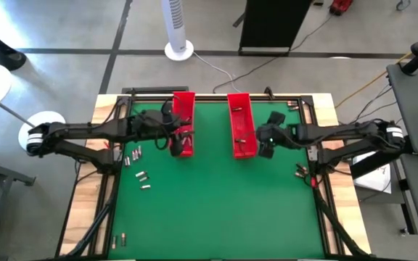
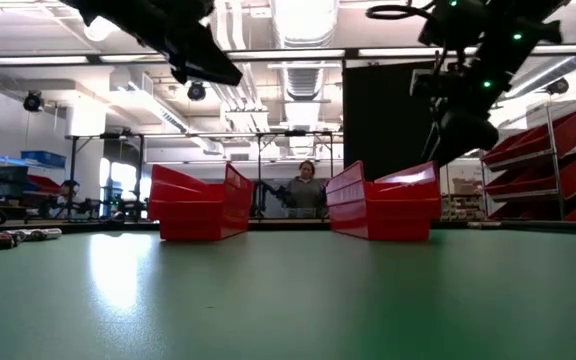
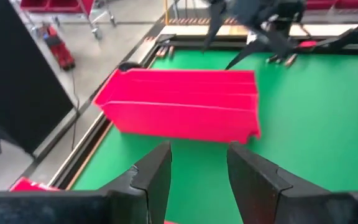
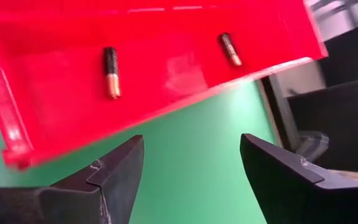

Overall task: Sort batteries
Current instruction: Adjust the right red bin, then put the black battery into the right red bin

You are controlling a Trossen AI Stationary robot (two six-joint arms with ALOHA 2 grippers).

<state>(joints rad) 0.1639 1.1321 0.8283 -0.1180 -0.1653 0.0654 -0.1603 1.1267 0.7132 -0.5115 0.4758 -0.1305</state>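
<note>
The left tool (image 1: 178, 142) hangs over the near end of the left red tray (image 1: 184, 109), its fingers (image 3: 157, 180) parted and holding nothing. The right tool (image 1: 265, 145) is just beside the right red tray (image 1: 239, 109), wide open and empty. Two batteries (image 4: 111, 72) lie inside this tray, apart from each other. More batteries (image 1: 141, 176) lie scattered on the green counter (image 1: 216, 210), on the left side.

Open green lane between two red trays (image 1: 184, 116), batteries scattered on table (image 1: 216, 210)
</note>
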